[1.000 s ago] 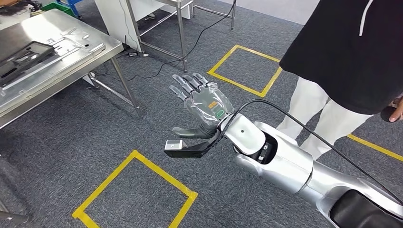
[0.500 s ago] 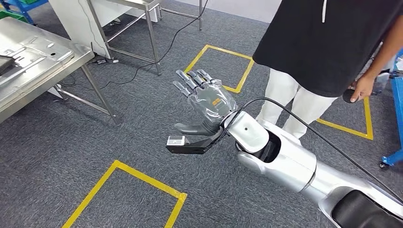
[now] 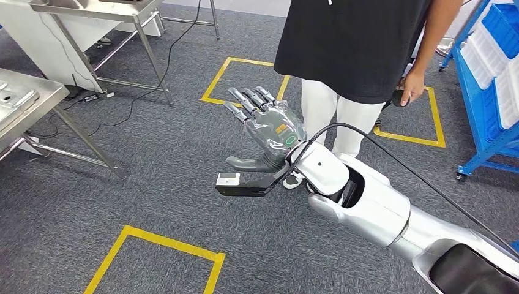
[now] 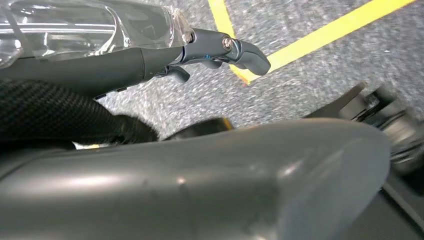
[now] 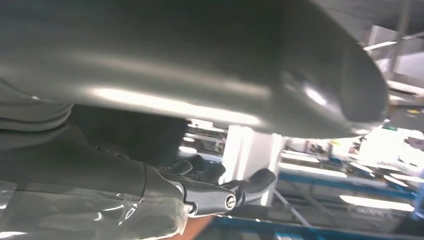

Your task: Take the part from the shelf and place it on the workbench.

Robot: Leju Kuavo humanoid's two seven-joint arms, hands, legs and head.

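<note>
In the head view the right hand (image 3: 264, 128) sits at mid-frame, raised on its silver arm (image 3: 367, 205), which enters from the lower right. Its fingers (image 3: 243, 101) are stretched out and spread, palm empty, so it grips nothing. The left hand (image 4: 150, 55) appears in the left wrist view above grey carpet with yellow tape (image 4: 310, 37); its fingers reach out with nothing between them. A person in a black top (image 3: 361, 43) and white trousers stands at the upper middle, just behind the right hand. A steel desk (image 3: 24, 104) edges in at the far left, another desk (image 3: 110, 9) at the upper left. Blue shelf bins (image 3: 492, 67) fill the upper right. The part cannot be made out in any frame
</note>
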